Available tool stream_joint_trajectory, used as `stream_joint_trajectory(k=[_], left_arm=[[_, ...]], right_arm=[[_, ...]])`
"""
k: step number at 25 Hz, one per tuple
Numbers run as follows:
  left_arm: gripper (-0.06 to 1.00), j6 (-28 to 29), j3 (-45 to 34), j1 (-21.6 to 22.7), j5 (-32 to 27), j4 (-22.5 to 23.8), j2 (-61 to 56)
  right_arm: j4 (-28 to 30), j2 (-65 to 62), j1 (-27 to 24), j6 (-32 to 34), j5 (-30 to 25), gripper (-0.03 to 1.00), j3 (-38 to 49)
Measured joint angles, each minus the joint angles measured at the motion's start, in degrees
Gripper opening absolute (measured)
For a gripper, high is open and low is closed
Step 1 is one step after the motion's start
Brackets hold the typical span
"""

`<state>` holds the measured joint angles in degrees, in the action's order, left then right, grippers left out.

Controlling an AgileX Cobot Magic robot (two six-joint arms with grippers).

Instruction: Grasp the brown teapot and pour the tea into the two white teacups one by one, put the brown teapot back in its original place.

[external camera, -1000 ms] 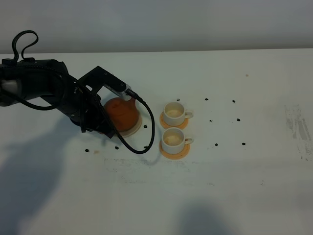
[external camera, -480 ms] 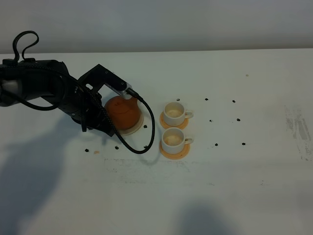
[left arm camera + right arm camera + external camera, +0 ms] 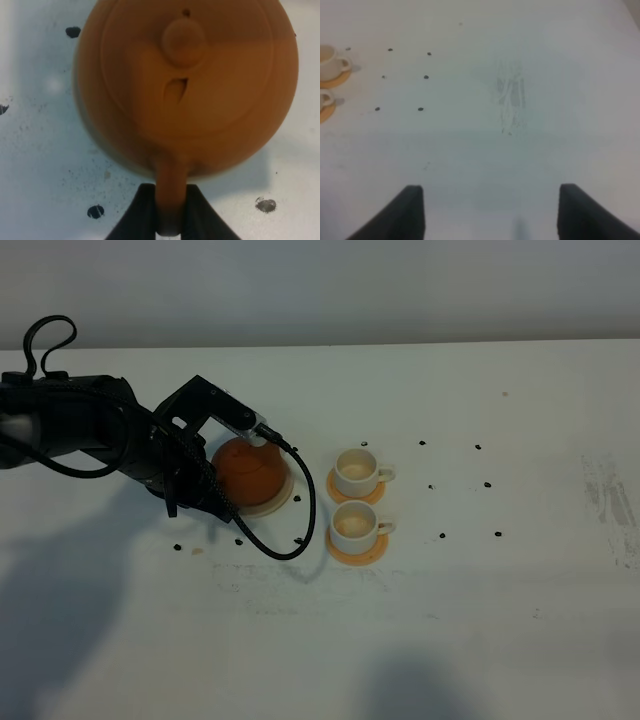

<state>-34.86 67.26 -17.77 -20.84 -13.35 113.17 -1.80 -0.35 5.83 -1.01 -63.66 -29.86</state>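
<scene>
White cups (image 3: 355, 472) on orange coasters (image 3: 350, 556) sit just right of teapot (image 3: 250, 468), w/ black cable (image 3: 300, 540) looping betw. them. L gripper (image 3: 170, 222) is clamped on the teapot handle. Teapot is over cream saucer (image 3: 283, 502); can't tell if it touches, arm hides its left side. R gripper (image 3: 491, 200) is spread wide, holding nothing. Table (image 3: 500, 620) has room right of cups.

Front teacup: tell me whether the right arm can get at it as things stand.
Probably yes. The right pincer hangs open over the table, and nothing stands between it and the front teacup. The left pincer grips the brown teapot beyond.
</scene>
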Motion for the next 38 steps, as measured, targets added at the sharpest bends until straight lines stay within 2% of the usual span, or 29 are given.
stream_joint_trajectory(k=[10, 17, 25, 31, 38], left_arm=[[0.09, -0.31, 0.01, 0.0, 0.81, 0.0, -3.05], [0.09, -3.54, 0.01, -1.17, 0.88, -0.11, -5.42], [0.09, -12.74, 0.01, -3.89, 0.47, -2.78, -5.93], [0.09, -20.3, 0.01, -4.06, -1.26, -5.14, -5.93], [0.09, -27.53, 0.01, -4.06, -2.89, -5.57, -6.26]], right_arm=[[0.0, -0.04, 0.0, 0.0, 0.0, 0.54, 0.0], [0.0, -0.04, 0.0, 0.0, 0.0, 0.54, 0.0], [0.0, -0.04, 0.0, 0.0, 0.0, 0.54, 0.0], [0.0, -0.04, 0.0, 0.0, 0.0, 0.54, 0.0], [0.0, -0.04, 0.0, 0.0, 0.0, 0.54, 0.0]])
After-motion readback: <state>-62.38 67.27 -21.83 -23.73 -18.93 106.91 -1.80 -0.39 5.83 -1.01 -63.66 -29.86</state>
